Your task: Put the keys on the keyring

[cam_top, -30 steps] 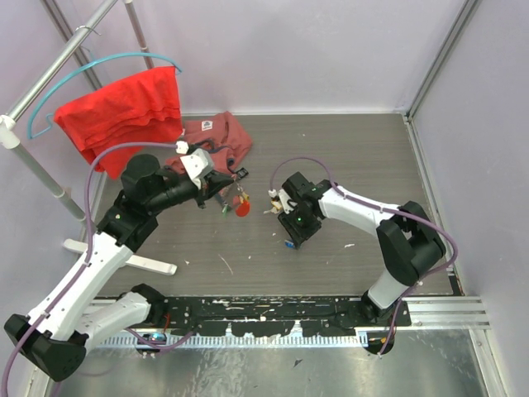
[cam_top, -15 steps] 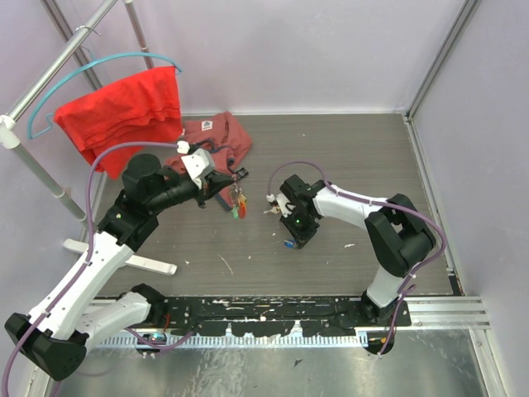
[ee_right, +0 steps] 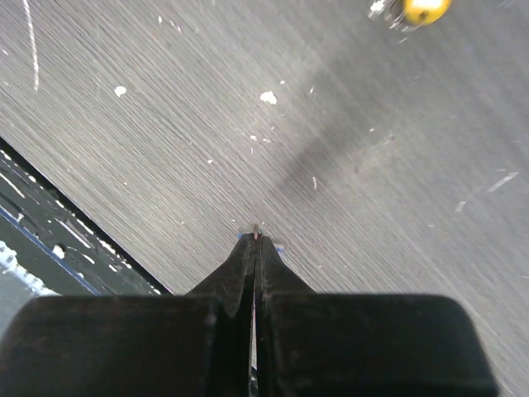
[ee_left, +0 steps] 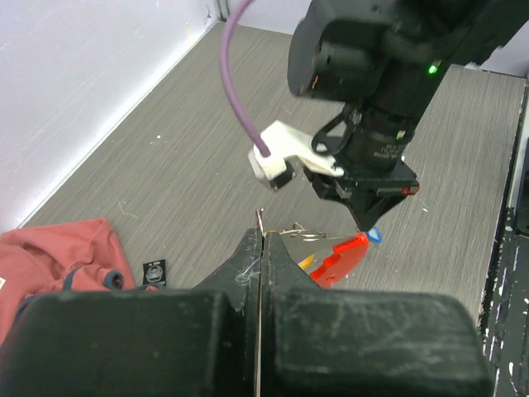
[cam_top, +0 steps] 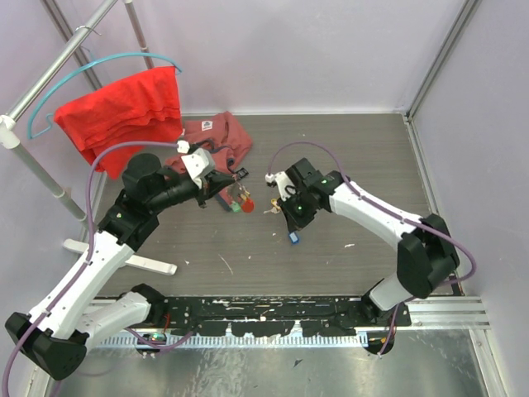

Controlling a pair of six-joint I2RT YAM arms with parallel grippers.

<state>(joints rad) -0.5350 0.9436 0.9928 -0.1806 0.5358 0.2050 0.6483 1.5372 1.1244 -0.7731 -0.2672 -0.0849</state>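
Keyring (ee_left: 304,235): clamped in left gripper (ee_left: 261,240), red tag (ee_left: 340,256) hanging; ring presented for threading, we judge. Blue key (ee_left: 374,236): pinched by right gripper (ee_right: 257,236), just beside it. Yellow key (cam_top: 271,209): lying loose.

The keyring (ee_left: 302,236) bore a bright red tag (ee_left: 339,258). A blue key (cam_top: 293,238) and a yellow key (ee_right: 423,10) showed against the streaked grey table (cam_top: 355,157); the far-left cloth (cam_top: 124,112) was red.

Your right wrist view's top edge cuts off the yellow key (ee_right: 424,10). The blue key (ee_right: 278,246) hides almost wholly behind the right end effector (ee_right: 257,234).
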